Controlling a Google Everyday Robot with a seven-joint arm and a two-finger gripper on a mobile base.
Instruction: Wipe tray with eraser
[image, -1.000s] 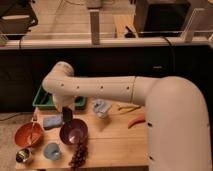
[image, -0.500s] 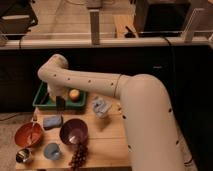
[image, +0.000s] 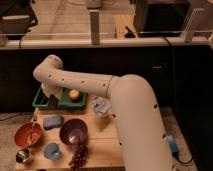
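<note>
The dark-green tray stands at the back left of the wooden table, with a round yellow-orange fruit in it. My arm reaches from the lower right up to an elbow at the upper left, then bends down toward the tray. My gripper is well above the tray's left part, mostly hidden by the wrist. A blue rectangular eraser lies on the table just in front of the tray, apart from the gripper.
In front of the tray are a purple bowl, an orange bowl, dark grapes, a small blue cup and a metal cup. A crumpled pale-blue object lies right of the tray. A dark wall stands behind the table.
My arm has moved back, from above the table just in front of the tray to over the tray's left part. The objects on the table have not moved.
</note>
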